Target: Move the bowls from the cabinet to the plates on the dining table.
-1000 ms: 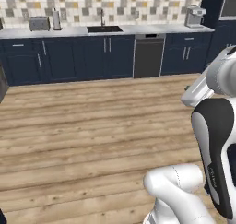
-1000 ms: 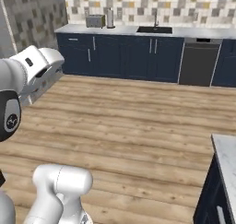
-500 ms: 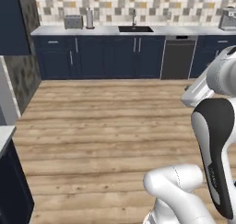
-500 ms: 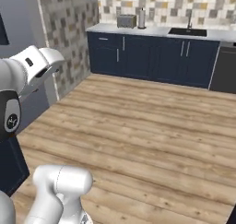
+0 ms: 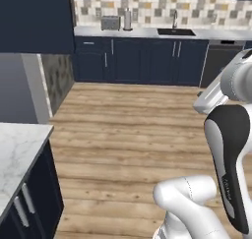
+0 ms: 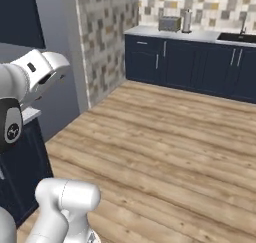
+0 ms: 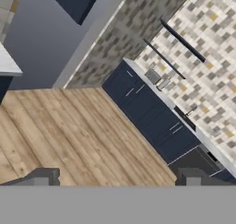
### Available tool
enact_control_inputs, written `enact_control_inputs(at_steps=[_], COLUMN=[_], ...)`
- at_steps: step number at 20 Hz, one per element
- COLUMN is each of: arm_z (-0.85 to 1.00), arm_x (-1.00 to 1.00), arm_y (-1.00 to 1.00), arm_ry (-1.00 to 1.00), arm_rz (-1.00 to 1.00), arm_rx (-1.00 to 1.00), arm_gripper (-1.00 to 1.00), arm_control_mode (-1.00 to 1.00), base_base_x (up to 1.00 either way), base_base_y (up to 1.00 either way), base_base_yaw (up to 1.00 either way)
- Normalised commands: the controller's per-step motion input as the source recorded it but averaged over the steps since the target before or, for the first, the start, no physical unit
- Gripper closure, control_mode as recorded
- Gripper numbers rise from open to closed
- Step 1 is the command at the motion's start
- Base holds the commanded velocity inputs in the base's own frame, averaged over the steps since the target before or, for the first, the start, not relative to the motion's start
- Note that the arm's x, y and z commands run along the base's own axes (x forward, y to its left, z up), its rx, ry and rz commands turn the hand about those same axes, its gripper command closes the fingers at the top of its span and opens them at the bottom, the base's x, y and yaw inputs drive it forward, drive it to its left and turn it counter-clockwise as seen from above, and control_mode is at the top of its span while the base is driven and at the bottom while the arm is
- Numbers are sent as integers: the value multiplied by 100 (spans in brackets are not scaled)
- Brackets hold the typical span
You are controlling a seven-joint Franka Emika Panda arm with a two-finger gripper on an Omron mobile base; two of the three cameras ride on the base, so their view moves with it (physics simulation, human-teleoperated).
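Both fingers of empty hand (image 7: 117, 179) apart, cabinet (image 7: 73, 1) far beyond.

Take the sink (image 5: 175, 32) as your landmark: it sits in the far counter (image 5: 147, 32). Left of the sink on that counter stand a canister (image 5: 127, 20) and a toaster (image 5: 110, 22). The floor (image 5: 133, 130) lies before the counter, a marble top (image 5: 15, 149) nearest you at its left.

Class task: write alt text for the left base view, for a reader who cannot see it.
A white robot arm rises at the lower right over a bare wood-plank floor. Navy floor cupboards with a sink and toaster line the far wall; a marble counter juts in at the lower left.
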Motion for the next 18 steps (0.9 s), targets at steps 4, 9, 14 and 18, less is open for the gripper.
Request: enact_control_inputs(at_steps=[4, 9, 14, 18], arm_z=[0, 0, 0, 0], arm_x=[0, 0, 0, 0], arm_y=[0, 0, 0, 0], arm_ry=[0, 0, 0, 0], arm_rz=[0, 0, 0, 0], arm_rx=[0, 0, 0, 0], arm_gripper=[-100, -100, -100, -100], arm_control_mode=[100, 100, 100, 100], base_base_x=[20, 20, 18, 19], base_base_y=[41, 40, 38, 42], base_base_yaw=[28, 28, 30, 27])
